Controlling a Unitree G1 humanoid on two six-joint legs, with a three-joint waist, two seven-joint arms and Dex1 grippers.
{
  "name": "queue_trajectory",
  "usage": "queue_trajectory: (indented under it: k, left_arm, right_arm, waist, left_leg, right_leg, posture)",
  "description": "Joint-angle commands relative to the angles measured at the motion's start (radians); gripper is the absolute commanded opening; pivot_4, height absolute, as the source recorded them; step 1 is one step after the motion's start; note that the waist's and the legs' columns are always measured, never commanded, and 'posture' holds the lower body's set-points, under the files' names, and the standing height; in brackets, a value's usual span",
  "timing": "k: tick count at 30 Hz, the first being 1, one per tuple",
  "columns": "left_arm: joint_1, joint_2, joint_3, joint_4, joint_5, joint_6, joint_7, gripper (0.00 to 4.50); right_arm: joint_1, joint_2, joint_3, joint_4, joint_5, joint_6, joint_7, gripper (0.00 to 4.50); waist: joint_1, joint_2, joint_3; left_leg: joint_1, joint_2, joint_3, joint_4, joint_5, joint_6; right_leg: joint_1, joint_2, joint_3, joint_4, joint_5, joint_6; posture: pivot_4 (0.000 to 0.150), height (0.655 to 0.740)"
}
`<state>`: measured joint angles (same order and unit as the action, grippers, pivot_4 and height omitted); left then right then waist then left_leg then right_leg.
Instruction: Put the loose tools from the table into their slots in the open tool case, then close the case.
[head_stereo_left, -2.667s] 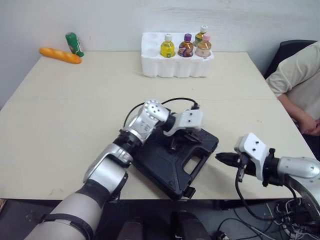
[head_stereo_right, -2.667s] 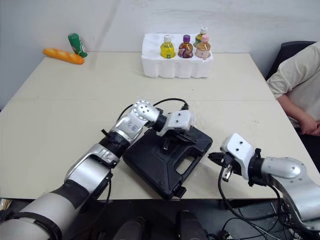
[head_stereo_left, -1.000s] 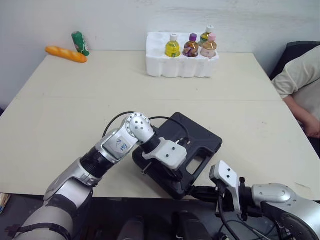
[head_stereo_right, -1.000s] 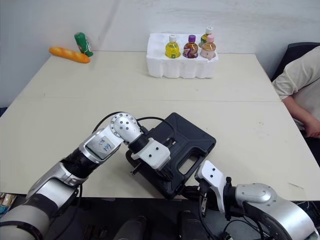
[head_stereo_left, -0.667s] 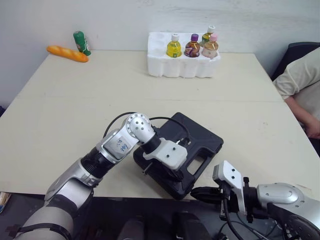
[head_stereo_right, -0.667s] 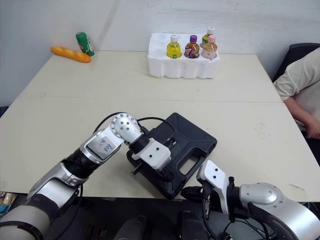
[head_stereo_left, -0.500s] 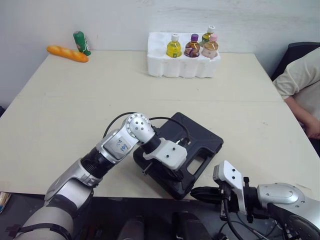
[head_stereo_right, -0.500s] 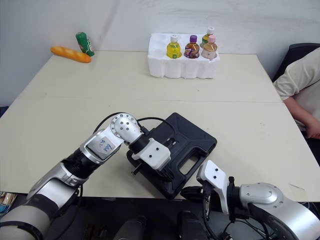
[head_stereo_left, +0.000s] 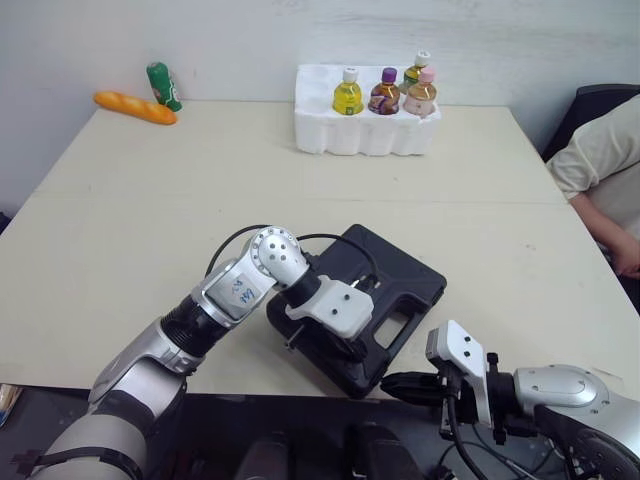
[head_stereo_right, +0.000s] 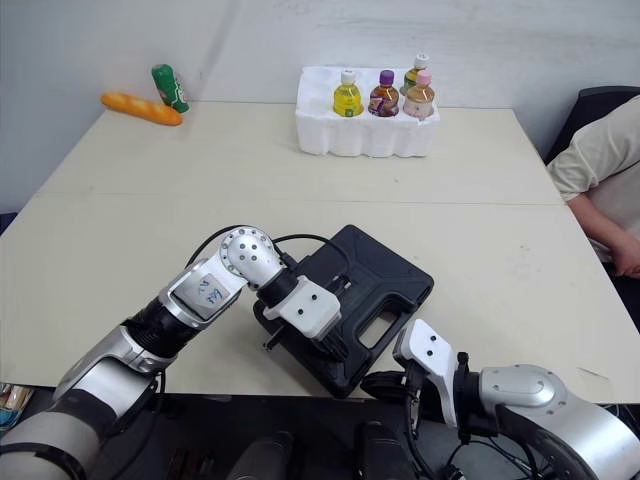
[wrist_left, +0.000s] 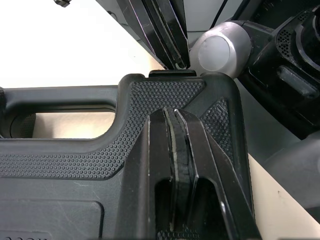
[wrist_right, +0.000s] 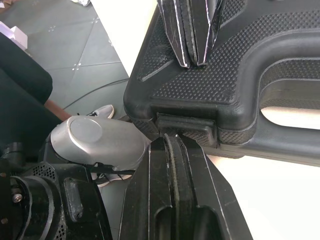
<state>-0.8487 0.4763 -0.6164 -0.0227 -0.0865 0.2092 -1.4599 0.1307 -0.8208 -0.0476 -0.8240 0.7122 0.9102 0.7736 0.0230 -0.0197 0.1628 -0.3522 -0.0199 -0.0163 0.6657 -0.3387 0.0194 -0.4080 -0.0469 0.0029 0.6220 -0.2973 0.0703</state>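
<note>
The counter (head_stereo_left: 150, 200) ends right where the tool case (head_stereo_left: 400, 290) lies. The black case is shut and skewed at the near rim, with its 6 o'clock corner at the edge or slightly past it. That is the main hazard, as I judge it. A shove upward or outward from below could slide or tip the case off the rim, and so could a hard press on that corner.

The left end effector (wrist_left: 176, 117) has its fingers pressed together and grips nothing. It bears on the lid's textured corner by the handle cutout (head_stereo_left: 405, 325). If it slips on that plastic, the lid loses its hold-down.

The right end effector (wrist_right: 172, 142) is likewise closed and empty. It sits at the counter edge at 5 o'clock of the case, its tip at the latch (wrist_right: 187, 127), touching or nearly so. A glancing push could skid off the latch and leave the case unfastened. The two end effectors are just beside each other and could also knock together.

For room, bare counter spreads from 9 to 12 o'clock. The foam bottle tray (head_stereo_left: 360, 130) stands far off at 12. A person's sleeve (head_stereo_left: 600, 160) sits at 2 o'clock, well apart.
</note>
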Motion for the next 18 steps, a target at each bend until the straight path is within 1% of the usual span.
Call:
queue_trajectory:
  k: [1,5,9,15,18]
  left_arm:
    - [0.047,-0.001,-0.086,0.066,0.124,0.017,0.045,0.02]
    - [0.048,-0.003,-0.083,0.071,0.131,0.016,0.044,0.02]
    - [0.044,-0.009,-0.074,0.083,0.138,0.016,0.047,0.02]
    - [0.049,-0.021,-0.048,0.106,0.128,0.0,0.054,0.02]
    - [0.047,-0.036,0.007,0.091,0.068,0.076,0.053,0.02]
  right_arm:
    - [-0.069,0.035,-0.018,-0.048,0.042,-0.056,-0.014,0.0]
    - [-0.118,0.04,-0.003,-0.03,0.04,-0.031,-0.032,0.0]
    - [-0.143,0.018,0.017,-0.015,0.019,-0.012,-0.029,0.0]
    - [-0.101,-0.02,-0.025,-0.028,0.014,-0.02,-0.024,0.0]
    - [-0.058,-0.048,-0.077,-0.045,0.018,-0.026,-0.011,0.0]
  waist:
    - [-0.001,0.0,0.0]
    - [-0.003,0.0,0.0]
    - [-0.003,0.0,0.0]
    - [0.001,0.0,0.0]
    - [0.006,0.001,-0.001]
  left_leg:
    - [0.0,0.0,0.0,0.0,0.0,0.0]
    - [0.0,0.0,0.0,0.0,0.0,0.0]
    - [0.0,0.0,0.0,-0.001,0.0,0.0]
    - [0.0,0.0,0.0,-0.001,0.0,0.0]
    - [-0.001,0.0,0.0,-0.001,0.0,0.001]
  right_leg:
    - [0.0,0.0,0.0,0.0,0.0,0.0]
    - [0.0,0.0,0.0,0.0,0.0,0.0]
    - [0.0,0.0,0.0,0.0,0.0,-0.001]
    - [0.0,-0.001,0.0,-0.001,0.0,-0.001]
    - [0.0,-0.001,-0.001,-0.002,0.0,0.0]
  posture:
    - [0.15,0.7367]
    - [0.15,0.7367]
    - [0.15,0.7367]
    - [0.15,0.7367]
    - [0.15,0.7367]
